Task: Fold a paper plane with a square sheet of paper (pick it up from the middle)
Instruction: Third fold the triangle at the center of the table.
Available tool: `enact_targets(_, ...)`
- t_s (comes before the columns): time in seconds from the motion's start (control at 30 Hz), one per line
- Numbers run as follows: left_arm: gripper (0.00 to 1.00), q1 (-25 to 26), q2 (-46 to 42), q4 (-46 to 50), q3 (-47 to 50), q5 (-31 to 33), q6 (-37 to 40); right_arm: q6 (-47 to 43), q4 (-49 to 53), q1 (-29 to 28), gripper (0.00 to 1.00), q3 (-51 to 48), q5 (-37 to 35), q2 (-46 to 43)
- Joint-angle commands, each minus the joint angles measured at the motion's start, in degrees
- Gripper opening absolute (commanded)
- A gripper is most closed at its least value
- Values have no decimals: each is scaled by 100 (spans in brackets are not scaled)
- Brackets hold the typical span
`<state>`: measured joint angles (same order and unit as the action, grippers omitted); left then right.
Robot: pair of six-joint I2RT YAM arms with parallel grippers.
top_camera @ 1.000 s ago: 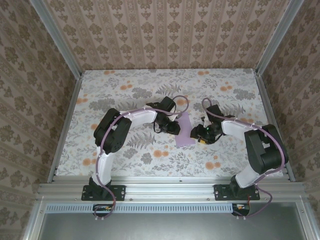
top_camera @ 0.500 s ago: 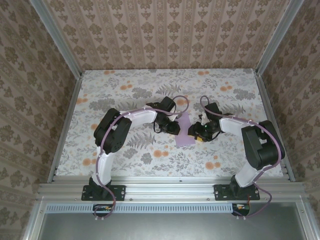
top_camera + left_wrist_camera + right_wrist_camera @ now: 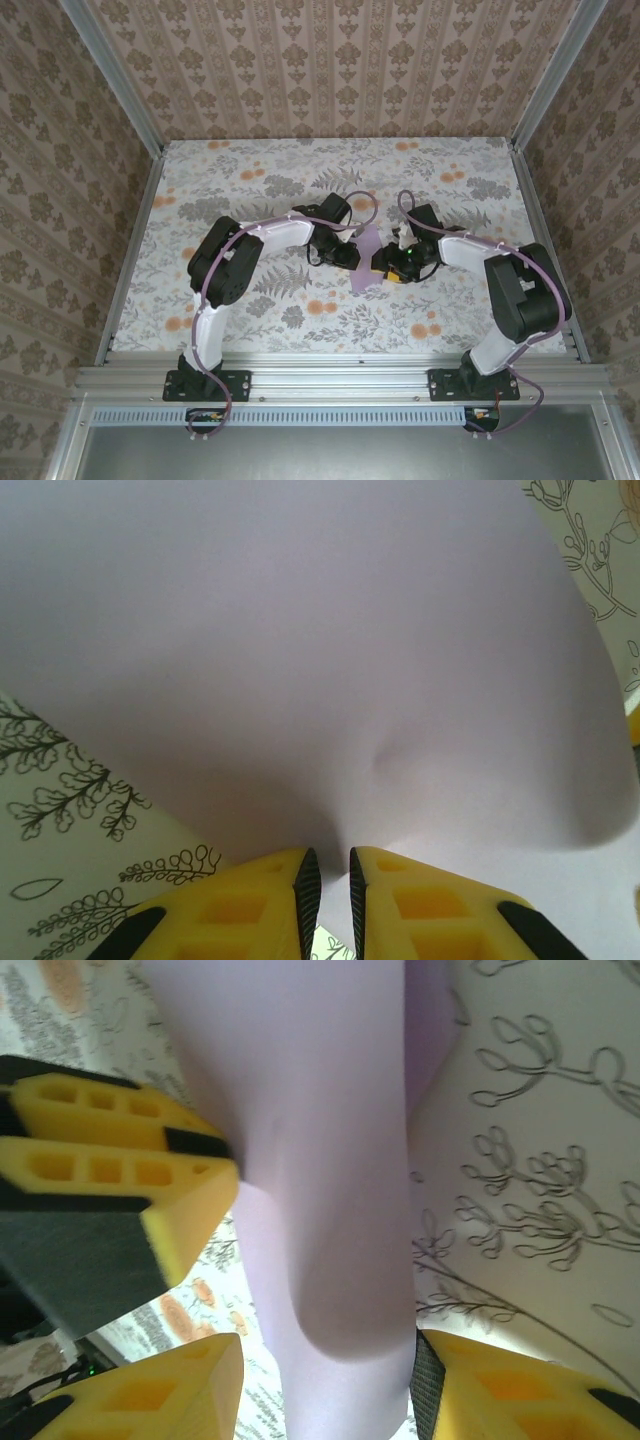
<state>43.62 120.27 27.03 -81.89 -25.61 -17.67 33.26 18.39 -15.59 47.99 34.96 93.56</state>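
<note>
The thin pale lilac square sheet of paper point(image 3: 366, 272) sits bowed at the middle of the floral-patterned tabletop point(image 3: 290, 175). The left gripper point(image 3: 328, 880) pinches its left side between nearly closed jaws. The right gripper point(image 3: 328, 1350) straddles a raised fold, jaws spread.

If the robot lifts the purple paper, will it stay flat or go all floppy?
Probably floppy: the paper bulges and curves where the left gripper pinches it. Likely light and easily creased too: it bends in a soft roll inside the open right gripper.
</note>
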Motion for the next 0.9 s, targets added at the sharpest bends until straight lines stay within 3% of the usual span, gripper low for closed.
enact_targets(0.0, 21, -20, 401, 415, 173, 302, 209, 172, -319, 4, 50, -135, 448, -218)
enact_targets(0.33, 20, -52, 432, 409, 182, 223, 219, 419, -657, 17, 50, -414, 875, -498)
enact_targets(0.87, 20, -86, 419, 435, 233, 206, 229, 711, -1106, 138, 46, -780, 982, -671)
